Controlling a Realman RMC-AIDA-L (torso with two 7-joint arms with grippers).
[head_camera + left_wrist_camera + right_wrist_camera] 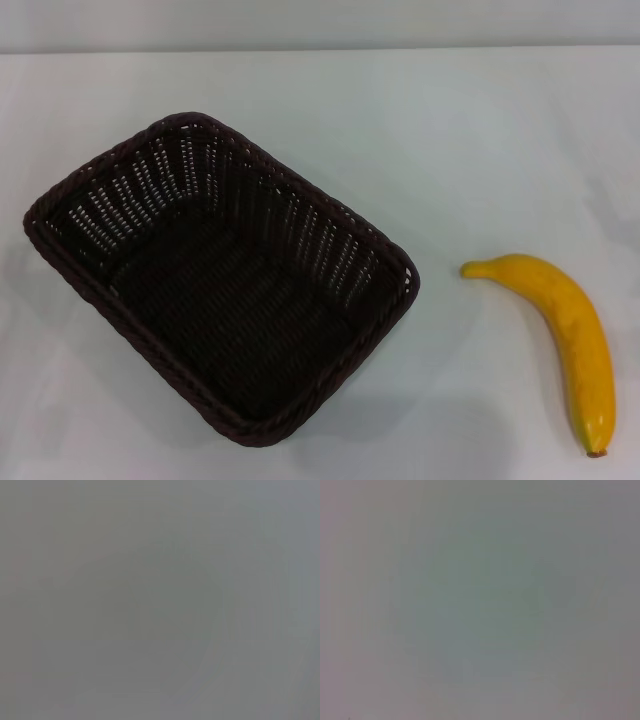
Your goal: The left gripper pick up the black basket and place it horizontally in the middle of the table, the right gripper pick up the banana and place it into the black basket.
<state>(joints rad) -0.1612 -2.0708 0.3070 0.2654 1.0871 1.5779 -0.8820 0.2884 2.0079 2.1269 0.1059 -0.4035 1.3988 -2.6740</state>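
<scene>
Wicker, dark brown-black, makes up the black basket (222,282), which sits empty on the white table (470,130) left of the head view's centre. Its long axis is skewed, running from about 10 o'clock to about 4 o'clock, so it is not yet lying horizontally. One short end points toward 10 o'clock at the left edge of the table area; the other reaches toward 4 o'clock, nearest the fruit.

At the basket's 3 o'clock, apart from it with bare table between, lies the banana (565,335). Its stem end points back toward the basket at roughly 10 o'clock and its brown tip toward 5 o'clock, so it curves along a steep diagonal near the right edge.

Neither the left gripper nor the right gripper appears in the head view, and the 2 wrist views give only a featureless grey field, so I cannot tell whether either claw is open or closed, nor where it hangs.

By position alone, the basket lies on the left arm's side and the banana on the right arm's side. Judging from this, the first move turns on the basket's skew: it needs a clockwise or counter-clockwise turn as well as a shift toward centre.
</scene>
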